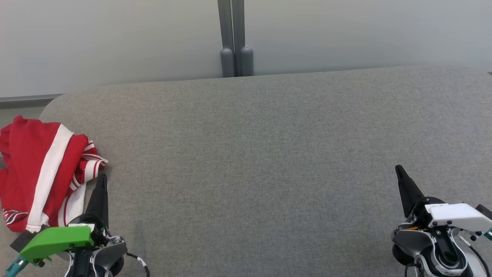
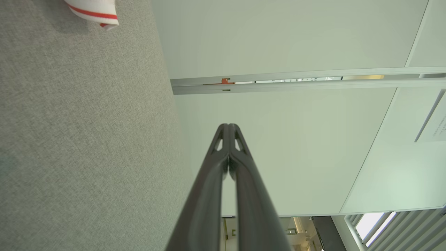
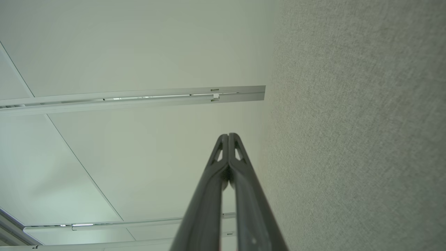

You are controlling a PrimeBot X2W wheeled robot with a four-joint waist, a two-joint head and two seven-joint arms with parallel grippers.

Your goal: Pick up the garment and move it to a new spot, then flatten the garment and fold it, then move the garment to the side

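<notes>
The crumpled red-and-white garment (image 1: pixel 38 169) lies on the grey worktop (image 1: pixel 269 154) just left of the left end effector (image 1: pixel 101 182), its length running alongside the fingers. The right end effector (image 1: pixel 401 175) is well apart from it. Both are pressed together and empty.

I am looking at the left gripper (image 1: pixel 102 177), which is wearing a bright green cover (image 1: pixel 57 239) over a rounded grey housing (image 1: pixel 112 253), with a teal piece (image 1: pixel 14 265) poking out at the corner and a black-and-white banded cable (image 1: pixel 139 263) looping beside it. The right gripper (image 1: pixel 399 169) is carrying a white cover (image 1: pixel 457 216) dotted with small dark screws, above a grey-and-white joint housing (image 1: pixel 413 239) with black cables. Both are showing long dark fingers (image 2: pixel 209 195) tapering to points, each with a slim triangular cut-out near the tip.
</notes>
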